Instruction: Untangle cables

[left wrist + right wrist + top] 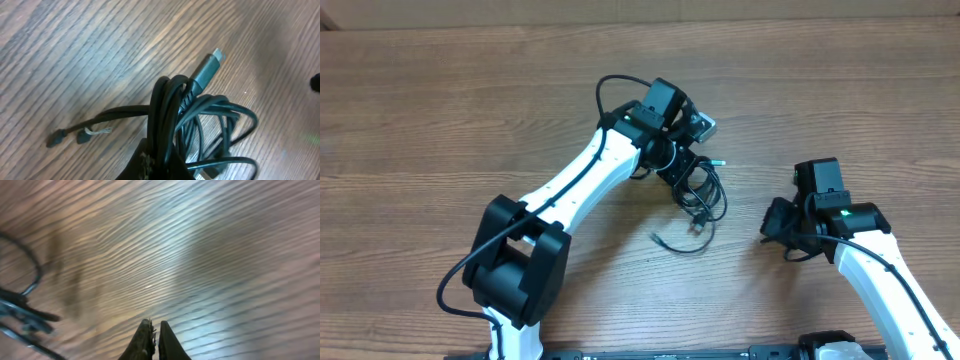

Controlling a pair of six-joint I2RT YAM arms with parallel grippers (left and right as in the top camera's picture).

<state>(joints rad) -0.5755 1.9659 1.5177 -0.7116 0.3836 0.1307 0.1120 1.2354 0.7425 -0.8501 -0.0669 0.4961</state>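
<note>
The left gripper [680, 170] is clamping shut on the cables [705, 200]; in the left wrist view its fingers [145, 162] are biting on several strands together rather than on a single cord. The bundle is hanging above the middle of the table [470, 100], under that gripper and spreading toward the right arm; a loose end [660, 238] is trailing out toward the near edge. Close up, the loops are wrapping tightly around the neck of a silver-tipped plug [210, 65], and two small ends [57, 137] are hanging above the wood just beside each other.

The right gripper [775, 230] is hanging well apart from the bundle, its jaws nearly touching and holding nothing; its own view is showing only blurred wood, with a bit of cord at the left edge [20, 310].

The main risk, as I am judging it, is coming from that multi-strand pinch; any lift or pull is likely dragging the whole clump along as one piece, and tension is probably cinching the loops harder around the plug instead of freeing it. Thin cords may also be slipping out of the pinch unevenly, leaving a worse snarl. With nothing pinning the far side, the bundle is free to swing in the air; the right gripper, closed as it is, is needing to open before taking a strand, and reaching in closed is risking shoving the loops into a tighter heap.
</note>
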